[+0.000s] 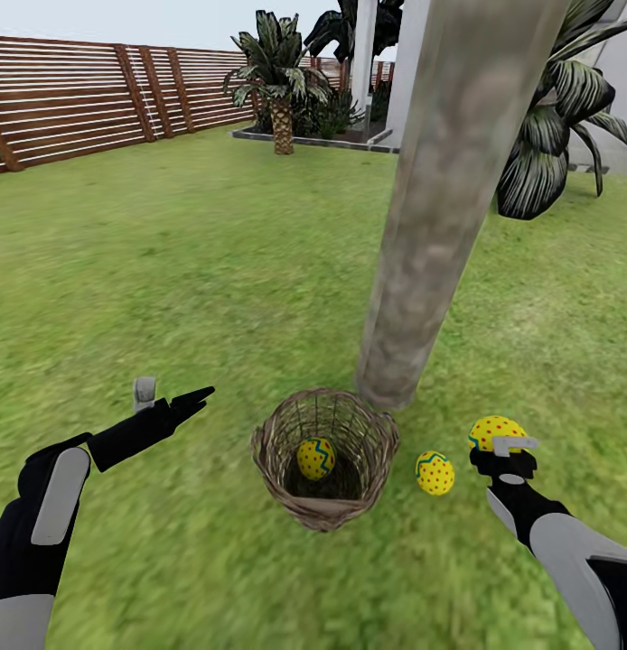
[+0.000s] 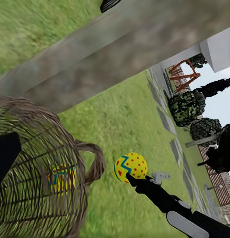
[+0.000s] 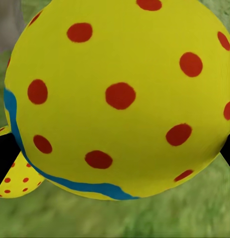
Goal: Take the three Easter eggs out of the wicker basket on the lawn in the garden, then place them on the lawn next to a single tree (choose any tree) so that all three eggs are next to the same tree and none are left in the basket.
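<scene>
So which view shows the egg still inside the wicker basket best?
The head view: it looks straight down into the wicker basket, with the egg unobstructed. The left wrist view catches a different egg, on the grass beyond, through the weave. The right wrist view shows other eggs instead.

Brown slat fence at back — short palm, white house wall beyond.

Your widest free room is the open lawn across the left and centre of the head view, bare up to the fence at upper left. The tree trunk rises right of centre, its base just behind the wicker basket (rim open from above). At lower right, one egg lies on the grass between the basket and your right gripper, narrowing that gap.
</scene>
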